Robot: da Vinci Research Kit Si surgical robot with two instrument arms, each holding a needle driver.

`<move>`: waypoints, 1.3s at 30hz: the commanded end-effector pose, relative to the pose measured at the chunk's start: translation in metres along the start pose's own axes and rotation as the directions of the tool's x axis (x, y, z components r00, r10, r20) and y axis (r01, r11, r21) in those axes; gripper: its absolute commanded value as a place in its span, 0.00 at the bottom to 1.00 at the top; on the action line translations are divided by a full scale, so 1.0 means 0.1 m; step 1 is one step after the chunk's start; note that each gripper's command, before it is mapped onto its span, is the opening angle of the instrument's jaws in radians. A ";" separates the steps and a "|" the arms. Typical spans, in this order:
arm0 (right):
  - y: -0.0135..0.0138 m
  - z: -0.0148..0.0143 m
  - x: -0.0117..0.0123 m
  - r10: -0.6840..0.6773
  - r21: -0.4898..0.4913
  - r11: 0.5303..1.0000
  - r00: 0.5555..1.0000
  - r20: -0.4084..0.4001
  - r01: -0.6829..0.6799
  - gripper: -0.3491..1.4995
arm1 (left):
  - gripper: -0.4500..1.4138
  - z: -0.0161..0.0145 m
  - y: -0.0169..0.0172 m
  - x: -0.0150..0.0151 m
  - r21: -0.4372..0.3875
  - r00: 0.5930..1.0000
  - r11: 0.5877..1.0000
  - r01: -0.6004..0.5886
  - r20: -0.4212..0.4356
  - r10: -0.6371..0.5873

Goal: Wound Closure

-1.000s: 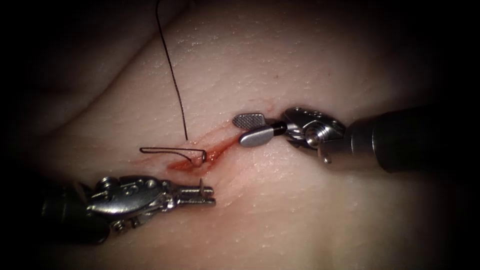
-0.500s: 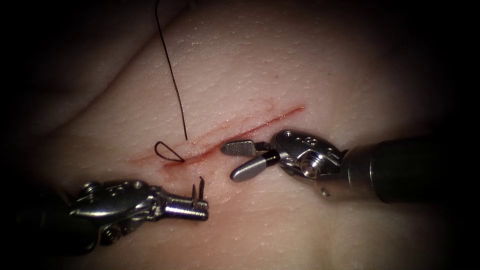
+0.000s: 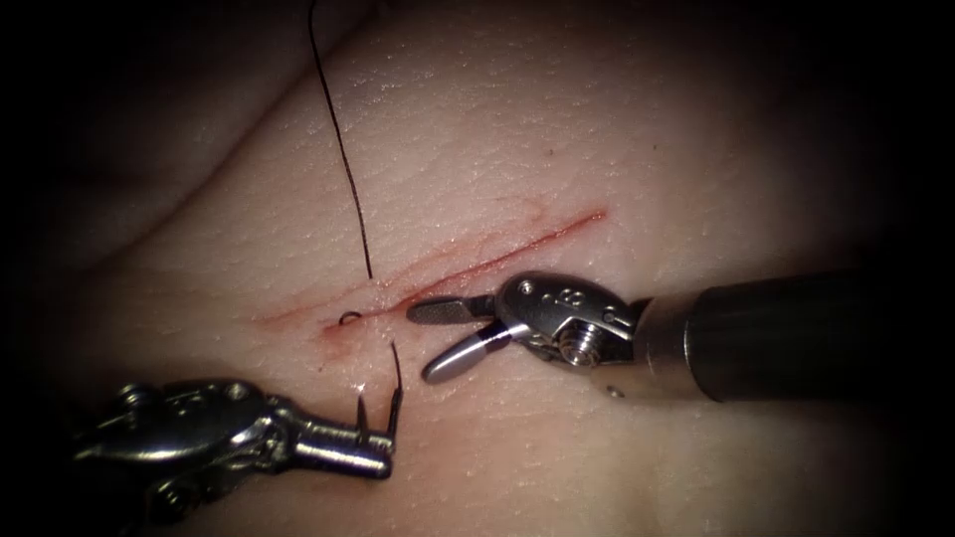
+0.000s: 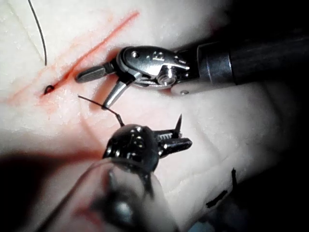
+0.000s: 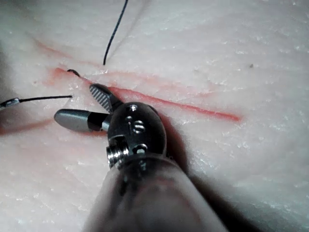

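Dark curved steel needle [image 3: 361,410], free of the pale pork-belly tissue [image 3: 597,129], clamped about mid-curve in the left silver needle driver [image 3: 383,452] off the left end of the red cut [image 3: 497,249]; right silver needle driver [image 3: 423,343] spread wide, empty. Loop of thin dark thread [image 3: 343,149] shrunken since a second ago: best drawn steadily, in line with its exit, without puckering.

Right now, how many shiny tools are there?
2. The left tool sits below the cut, shut on the needle, which is out of the tissue. The right tool comes from the right, open, holding nothing.
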 end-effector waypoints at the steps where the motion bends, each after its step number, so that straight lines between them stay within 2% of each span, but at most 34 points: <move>1: 0.004 0.013 -0.008 -0.010 -0.007 1.000 1.000 0.021 0.010 0.66 | 0.00 0.004 -0.002 -0.008 -0.004 1.000 1.000 0.001 0.003 -0.001; 10: 0.014 0.020 -0.026 -0.029 -0.037 0.999 0.996 0.088 0.033 0.63 | 0.00 0.000 0.022 -0.005 -0.026 0.999 0.999 -0.041 -0.017 0.041; 12: 0.013 0.019 -0.032 -0.035 -0.035 0.999 0.995 0.092 0.039 0.63 | 0.00 -0.001 0.033 0.000 -0.037 0.998 0.997 -0.065 -0.028 0.064; 22: 0.008 0.013 -0.036 -0.038 -0.033 0.999 0.995 0.094 0.042 0.62 | 0.00 -0.006 0.065 0.011 -0.034 0.989 0.990 -0.138 -0.050 0.136; 25: 0.008 0.013 -0.036 -0.038 -0.036 0.998 0.995 0.094 0.042 0.62 | 0.00 -0.007 0.074 0.015 -0.006 0.976 0.977 -0.213 -0.054 0.212; 29: 0.008 0.013 -0.036 -0.038 -0.036 0.998 0.995 0.094 0.042 0.62 | 0.00 -0.008 0.083 0.019 0.035 0.929 0.931 -0.364 -0.051 0.365; 34: 0.007 0.013 -0.035 -0.038 -0.035 0.999 0.995 0.094 0.041 0.61 | 0.00 -0.010 0.085 0.023 0.135 0.803 0.796 -0.590 -0.002 0.596; 36: 0.006 0.013 -0.035 -0.037 -0.035 0.999 0.995 0.094 0.040 0.61 | 0.00 -0.010 0.084 0.023 0.188 0.752 0.734 -0.652 0.036 0.658; 39: 0.005 0.013 -0.033 -0.035 -0.056 0.998 0.995 0.093 0.040 0.65 | 0.00 -0.011 0.084 0.025 0.234 0.695 0.663 -0.711 0.085 0.714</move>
